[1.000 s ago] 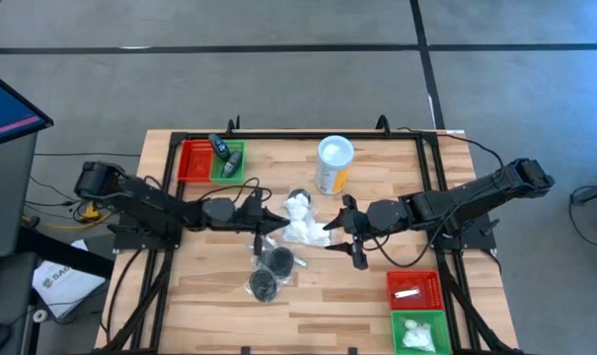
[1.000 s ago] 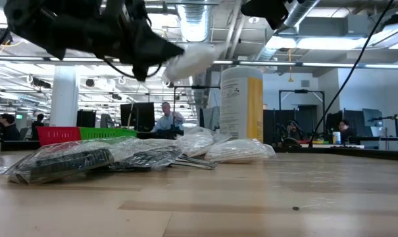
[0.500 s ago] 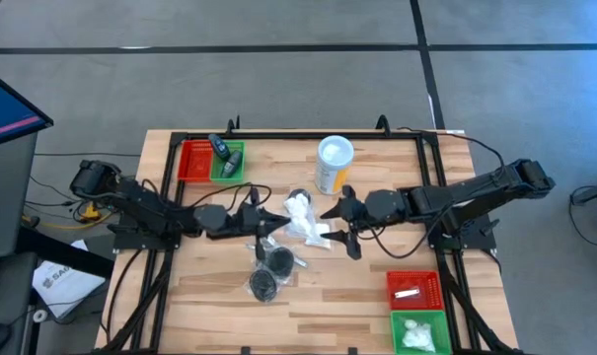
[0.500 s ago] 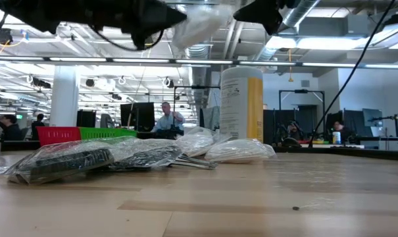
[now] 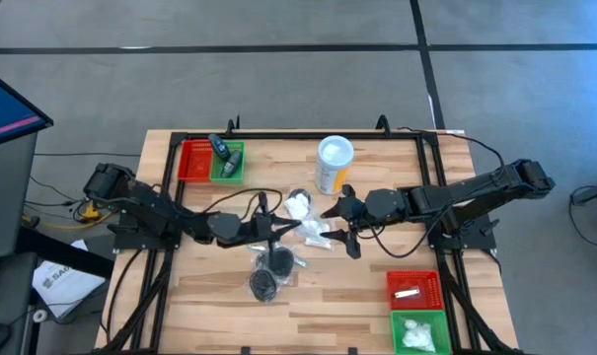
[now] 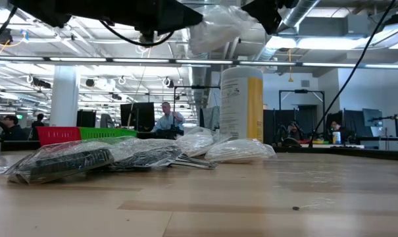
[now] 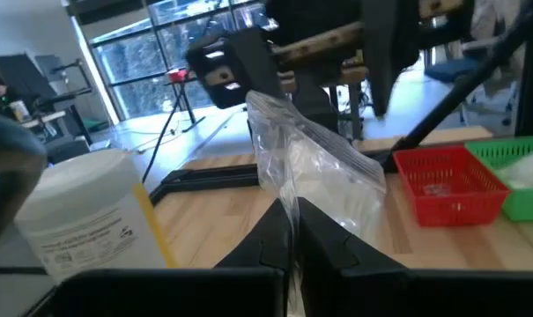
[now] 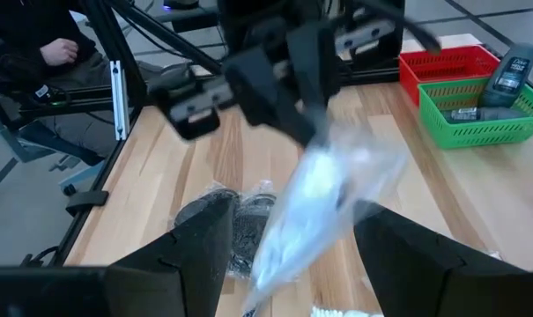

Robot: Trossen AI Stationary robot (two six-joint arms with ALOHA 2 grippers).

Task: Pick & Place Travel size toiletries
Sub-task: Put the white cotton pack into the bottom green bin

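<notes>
My left gripper [image 5: 286, 230] is shut on a clear packet of white stuff [image 7: 314, 180] and holds it above the table's middle. The packet [image 6: 223, 27] reaches toward my right gripper [image 5: 343, 225], which is open. In the right wrist view the packet [image 8: 323, 198] shows between that gripper's two fingers, apart from them as far as I can see. More white packets [image 6: 241, 150] lie on the table near the yellow canister [image 5: 333, 164]. Two dark pucks in clear wrap [image 5: 269, 271] lie nearer the front. My left gripper pinches the clear wrap's edge [image 7: 291, 204] between its two shut fingers. The fingers lie level and point toward the table's right side. The packet stands out beyond the fingertips, tilted upward, lifted clear of the table.
A red bin [image 5: 193, 160] and a green bin [image 5: 229, 164] with a dark bottle stand at the far left. A red bin [image 5: 413, 289] and a green bin [image 5: 417, 331] with white packets stand at the near right. People sit in the room beyond.
My left gripper has gone toward the table's right and a little up, rolling about its own line, with the packet held shut. The packet has risen and come close to my right gripper's open fingers.
</notes>
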